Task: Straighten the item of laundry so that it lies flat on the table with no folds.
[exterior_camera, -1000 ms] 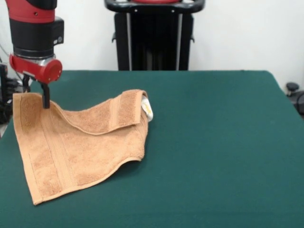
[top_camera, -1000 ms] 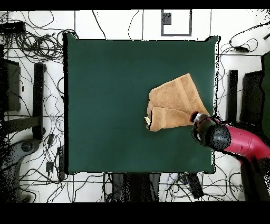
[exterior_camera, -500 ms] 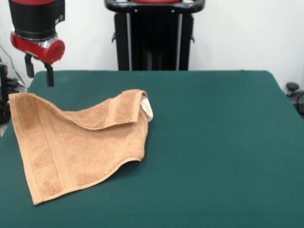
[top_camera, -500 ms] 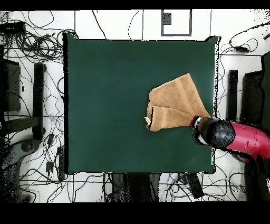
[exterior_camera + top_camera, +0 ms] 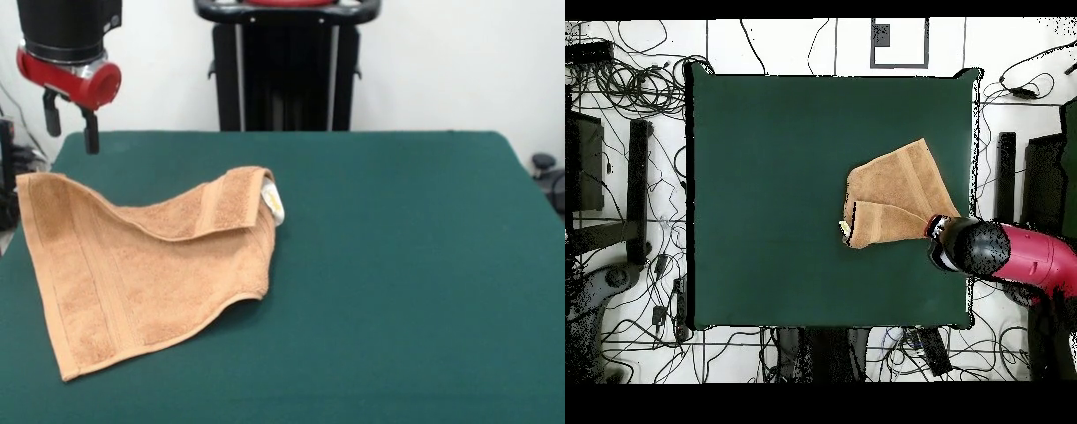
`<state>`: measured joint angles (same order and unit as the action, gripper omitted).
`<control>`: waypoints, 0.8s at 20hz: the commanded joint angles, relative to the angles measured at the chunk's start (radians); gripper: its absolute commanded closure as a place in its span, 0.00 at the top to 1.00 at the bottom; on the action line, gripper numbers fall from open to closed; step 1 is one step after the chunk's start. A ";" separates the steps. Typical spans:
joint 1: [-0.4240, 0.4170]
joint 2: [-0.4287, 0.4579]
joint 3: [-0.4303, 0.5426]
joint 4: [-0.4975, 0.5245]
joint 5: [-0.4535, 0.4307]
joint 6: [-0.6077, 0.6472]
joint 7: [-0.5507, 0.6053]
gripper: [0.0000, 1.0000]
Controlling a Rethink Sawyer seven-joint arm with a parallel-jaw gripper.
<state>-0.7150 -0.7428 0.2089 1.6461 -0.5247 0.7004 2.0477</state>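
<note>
The orange-tan towel (image 5: 141, 265) lies on the dark green table (image 5: 397, 265) at the left in the front view. Its far right corner is folded back over itself, with a white label (image 5: 274, 204) showing at the fold. In the overhead view the towel (image 5: 895, 195) lies near the table's (image 5: 765, 200) right edge. My gripper (image 5: 69, 124) hangs open and empty above the towel's far left corner, clear of the cloth. In the overhead view the arm's head (image 5: 965, 247) covers that corner.
The robot's black pedestal (image 5: 287, 66) stands behind the table's far edge. Cables and stands (image 5: 625, 180) lie on the floor around the table. The towel's left edge lies close to the table's left edge in the front view.
My gripper has let go of the towel's far left corner and risen above it. The corner now sticks out past the table's left edge in the front view.
</note>
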 commanded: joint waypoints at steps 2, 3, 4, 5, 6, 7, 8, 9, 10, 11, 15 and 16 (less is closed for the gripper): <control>0.072 0.038 0.109 -0.006 0.004 -0.020 -0.071 1.00; 0.080 0.044 0.106 -0.009 0.006 -0.029 -0.055 1.00; 0.087 0.051 0.103 -0.012 0.008 -0.038 -0.040 1.00; 0.093 0.060 0.101 -0.017 0.009 -0.045 -0.029 1.00; 0.100 0.070 0.100 -0.023 0.009 -0.053 -0.019 1.00; 0.106 0.080 0.098 -0.029 0.009 -0.062 -0.010 1.00; 0.112 0.091 0.097 -0.036 0.009 -0.071 -0.001 1.00; 0.118 0.101 0.094 -0.041 0.010 -0.080 0.007 1.00; 0.125 0.111 0.091 -0.048 0.009 -0.088 0.016 1.00; 0.130 0.120 0.089 -0.055 0.010 -0.095 0.022 1.00; 0.156 0.143 0.077 -0.077 0.014 -0.104 0.038 1.00; 0.162 0.146 0.074 -0.083 0.016 -0.103 0.041 1.00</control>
<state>-0.6110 -0.6760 0.2090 1.5905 -0.5245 0.6551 2.0477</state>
